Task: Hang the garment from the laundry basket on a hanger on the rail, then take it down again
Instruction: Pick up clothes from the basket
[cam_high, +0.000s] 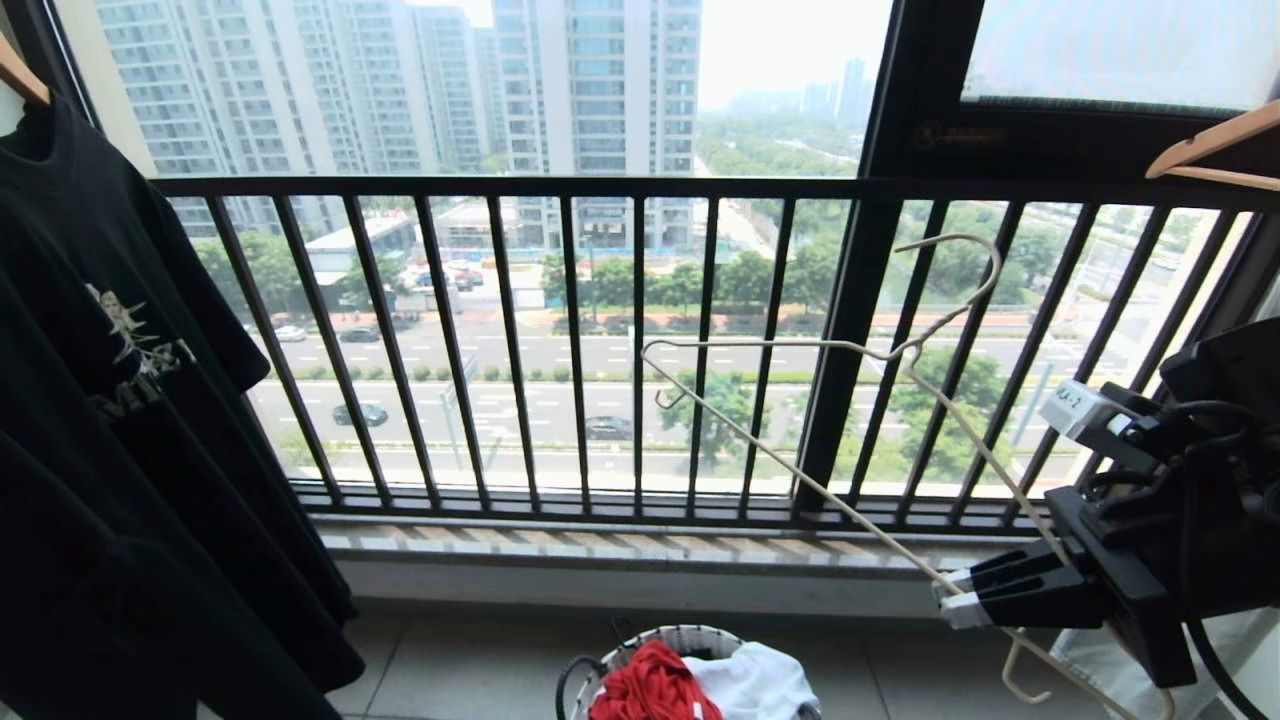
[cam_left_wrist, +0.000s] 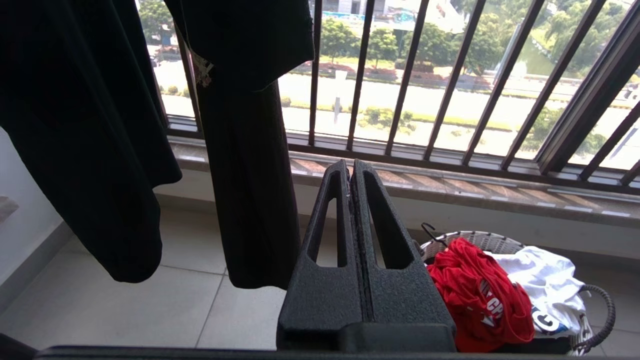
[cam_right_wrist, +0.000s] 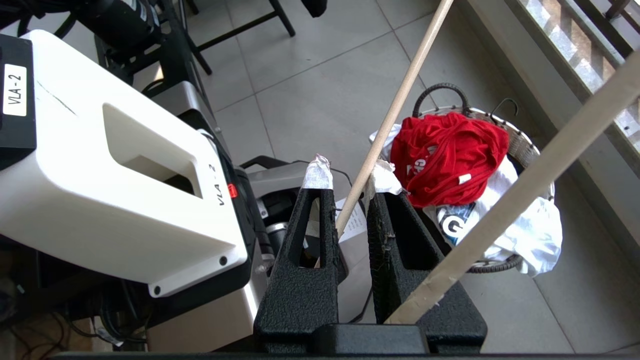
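Observation:
The red garment (cam_high: 650, 685) lies crumpled in the round white laundry basket (cam_high: 680, 635) on the floor below the window, and also shows in the wrist views as garment (cam_left_wrist: 475, 295) (cam_right_wrist: 445, 155) and basket (cam_left_wrist: 480, 239) (cam_right_wrist: 522, 142). At the right, above and to the right of the basket, my right gripper (cam_high: 950, 598) (cam_right_wrist: 351, 175) is shut on the thin white wire hanger (cam_high: 905, 352) (cam_right_wrist: 400, 100), whose hook points up before the window bars. My left gripper (cam_left_wrist: 350, 165) is shut and empty, low and left of the basket. The rail is out of view.
A black T-shirt (cam_high: 120, 400) (cam_left_wrist: 90, 125) hangs at the left. A white garment (cam_high: 755, 680) shares the basket. The black barred window railing (cam_high: 600, 187) runs across in front. A wooden hanger (cam_high: 1210, 140) shows at the top right. My white base (cam_right_wrist: 115, 165) stands behind the right gripper.

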